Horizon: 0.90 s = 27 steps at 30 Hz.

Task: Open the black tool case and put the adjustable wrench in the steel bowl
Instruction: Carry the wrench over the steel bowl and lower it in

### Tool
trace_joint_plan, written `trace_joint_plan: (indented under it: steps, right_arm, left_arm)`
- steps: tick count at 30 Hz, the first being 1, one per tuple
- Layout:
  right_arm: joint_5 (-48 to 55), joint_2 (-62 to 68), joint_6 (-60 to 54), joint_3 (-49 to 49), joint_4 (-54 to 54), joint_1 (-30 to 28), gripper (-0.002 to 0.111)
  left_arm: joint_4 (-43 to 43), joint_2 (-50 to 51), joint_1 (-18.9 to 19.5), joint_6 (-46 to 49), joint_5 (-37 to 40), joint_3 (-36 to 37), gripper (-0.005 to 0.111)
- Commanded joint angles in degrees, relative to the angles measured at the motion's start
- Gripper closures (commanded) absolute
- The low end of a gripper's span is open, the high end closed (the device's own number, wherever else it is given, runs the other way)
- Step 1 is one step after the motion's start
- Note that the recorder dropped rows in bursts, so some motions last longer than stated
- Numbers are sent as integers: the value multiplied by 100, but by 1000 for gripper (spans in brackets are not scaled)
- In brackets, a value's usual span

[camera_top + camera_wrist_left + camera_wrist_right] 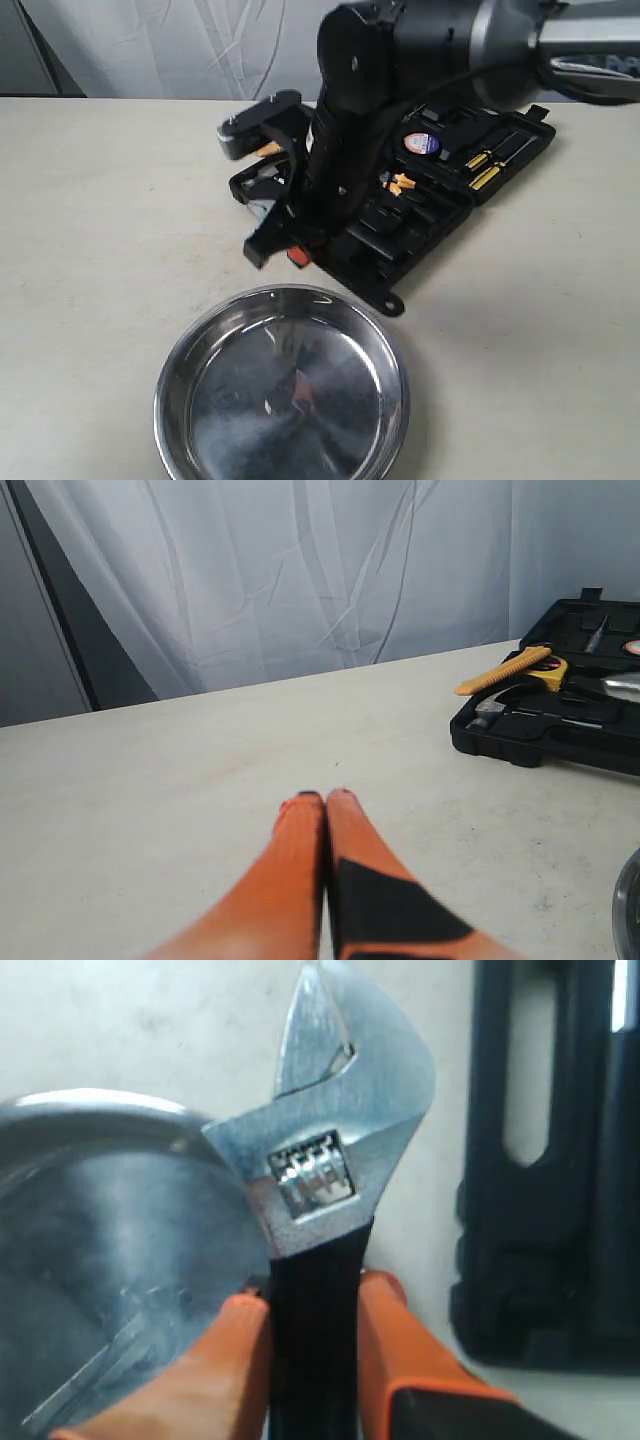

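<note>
My right gripper [315, 1295] is shut on the black handle of the adjustable wrench [340, 1130]. Its silver head and knurled adjuster stick out past the orange fingers [400, 1360]. The head hangs over the table between the steel bowl [100, 1260] and the black tool case [550, 1210], at the bowl's rim. In the exterior view the case [450, 190] lies open behind the bowl [282, 385]. The right gripper [290, 250] is low over the case's near edge, and the arm hides part of the wrench there. My left gripper [325, 798] is shut on nothing above bare table, away from the case [560, 720].
The open case holds a yellow-handled hammer [505, 670], a round tape measure [420, 143], yellow-marked screwdrivers [485, 170] and orange-handled tools [400, 183]. The right arm [350, 120] spans the case. A white curtain [300, 570] hangs behind the table.
</note>
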Motion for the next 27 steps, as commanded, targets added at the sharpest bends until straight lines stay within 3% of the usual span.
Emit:
trace_joint_plan:
  steps: [1, 4, 8, 18, 27]
  right_arm:
    - [-554, -815, 82, 1195, 278, 529, 109]
    - [-737, -929, 82, 1696, 414, 1109, 109]
    - [-1154, -805, 94, 1826, 425, 1357, 109]
    - [-1908, 1, 104, 1839, 467, 1372, 109]
    - [-1726, 136, 104, 1839, 447, 1372, 109]
  left_arm:
    - [-15, 20, -21, 2, -31, -12, 106]
    - [-15, 20, -21, 2, -31, -12, 106]
    - [-15, 20, -21, 2, -31, -12, 106]
    - [-15, 20, -21, 2, -31, -12, 106]
    - [-15, 20, -21, 2, -31, -12, 106]
